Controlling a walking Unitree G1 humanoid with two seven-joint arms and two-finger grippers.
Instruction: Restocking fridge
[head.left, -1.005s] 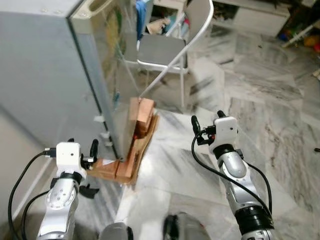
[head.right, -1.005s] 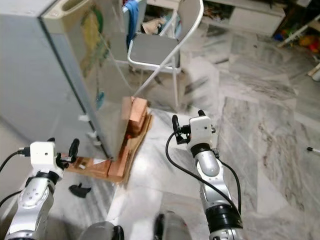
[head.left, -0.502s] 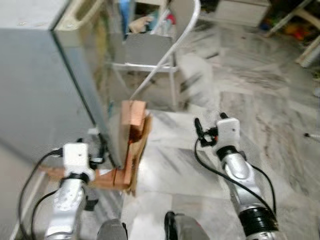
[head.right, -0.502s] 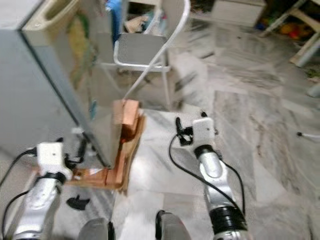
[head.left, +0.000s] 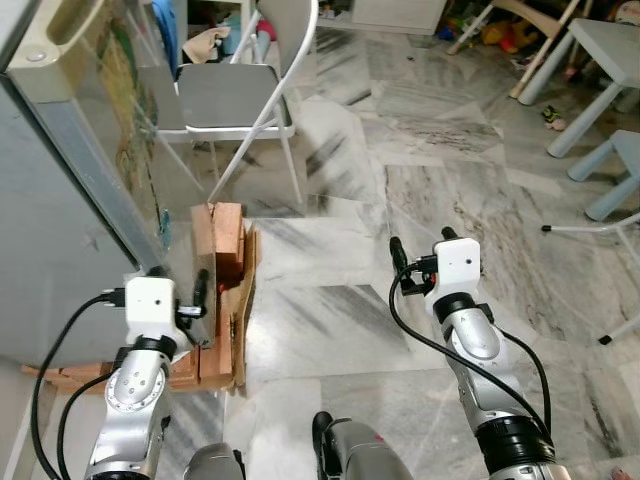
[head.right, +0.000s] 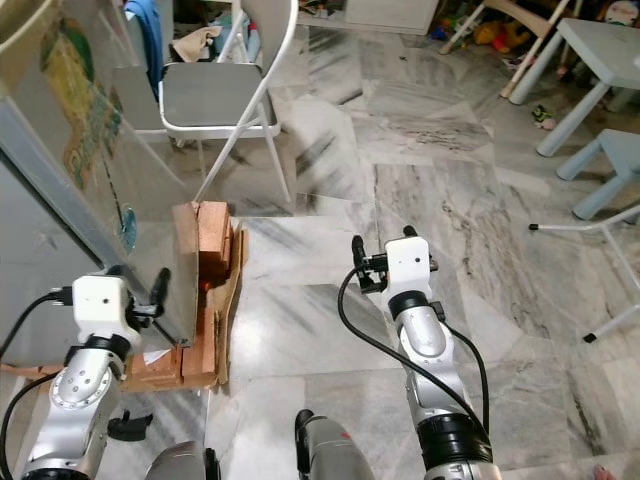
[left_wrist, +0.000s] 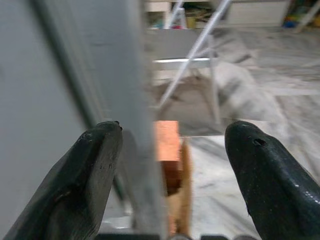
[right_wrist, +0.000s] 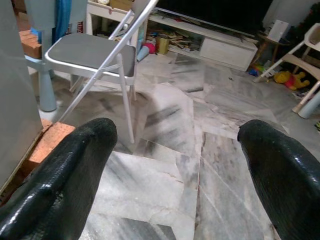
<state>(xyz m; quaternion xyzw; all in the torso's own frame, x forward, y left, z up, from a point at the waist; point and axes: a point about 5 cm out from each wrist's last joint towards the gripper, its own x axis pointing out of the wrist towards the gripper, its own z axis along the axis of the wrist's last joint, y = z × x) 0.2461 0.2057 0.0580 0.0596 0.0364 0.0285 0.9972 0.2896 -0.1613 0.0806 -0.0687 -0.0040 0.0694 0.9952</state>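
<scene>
The fridge stands tall and grey at the robot's left, its door shut and a colourful picture stuck on its glossy side. Its near bottom corner sits raised on stacked wooden blocks over flattened cardboard.

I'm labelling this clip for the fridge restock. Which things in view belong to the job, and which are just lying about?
Belongs to the job:
- fridge, its corner edge between the open fingers of the left tool
- right tool, open, held over the floor

Lying about:
- folding chair
- wooden blocks propped under the fridge
- grey table and stool
- toys by the far wall
</scene>
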